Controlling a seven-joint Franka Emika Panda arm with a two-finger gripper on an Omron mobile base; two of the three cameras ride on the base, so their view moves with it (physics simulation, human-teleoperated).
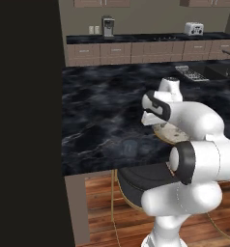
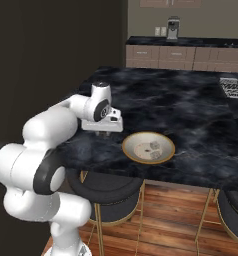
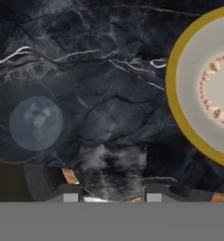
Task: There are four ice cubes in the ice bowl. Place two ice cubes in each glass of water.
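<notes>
I see my arm folded forward with the wrist bent down, and the pincer (image 2: 109, 133) points downward, its jaws open.

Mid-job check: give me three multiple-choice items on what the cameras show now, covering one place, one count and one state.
1. Where does the ice bowl sit?
A. On a stool seat
B. On the dark marble counter, near its front edge
C. On the back counter by the toaster

2. How many ice cubes lie in the bowl?
A. None
B. Two
C. Four

3. How is the glass in the hand view standing?
A. Upright, with a pale lump inside
B. Tipped on its side
C. Upside down in the bowl

Answers:
1 B: in the right base view the ice bowl rests on the counter close to the near edge.
2 B: two ice cubes show against its cream inside.
3 A: the glass is seen from above as a round mouth on the counter, apart from the bowl, with a pale lump in it.
</notes>
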